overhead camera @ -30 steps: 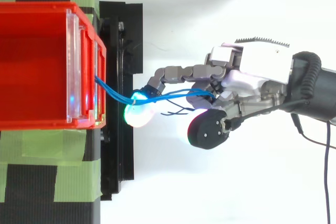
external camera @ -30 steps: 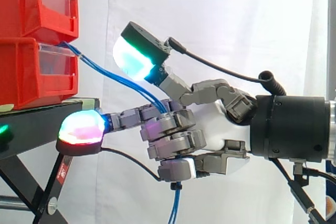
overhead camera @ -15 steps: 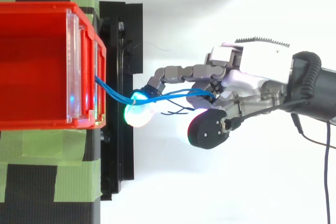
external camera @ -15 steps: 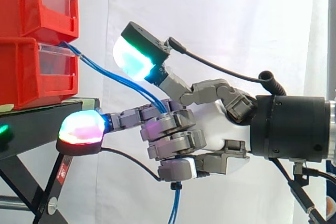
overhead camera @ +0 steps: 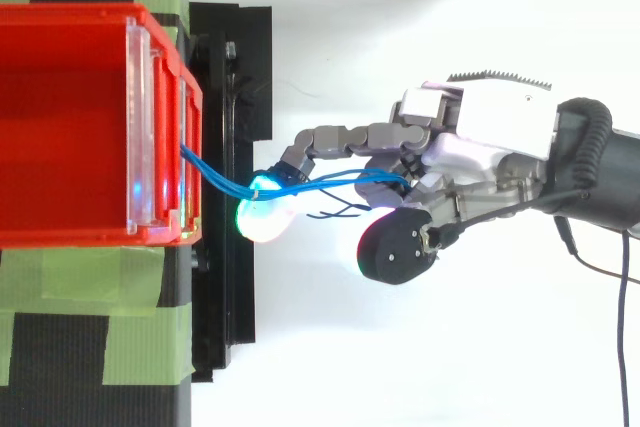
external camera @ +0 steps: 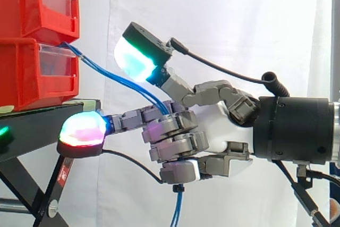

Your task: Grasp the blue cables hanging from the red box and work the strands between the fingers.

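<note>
Grasp looks made, as we read it. The blue cables (external camera: 119,80) leave the front of the lower red box (external camera: 32,78) at the upper left of the side view. They slope down to the right and run into the hand (external camera: 215,131) at the middle of the frame, then come out beneath it toward the bottom edge. Most of the fingers (external camera: 175,144) are curled tight into the palm around the strands. Another finger reaches out to the left, its glowing pad (external camera: 82,130) just beside the black stand (external camera: 37,118), and the thumb is lifted clear above the cables.

In the top view the strands cross from the box at centre left over the stand to the hand (overhead camera: 480,132), with a few loose ends showing just below the curled fingers. We judge that the working of the strands between the fingers is what is left. How much of it is done, we cannot tell.
</note>
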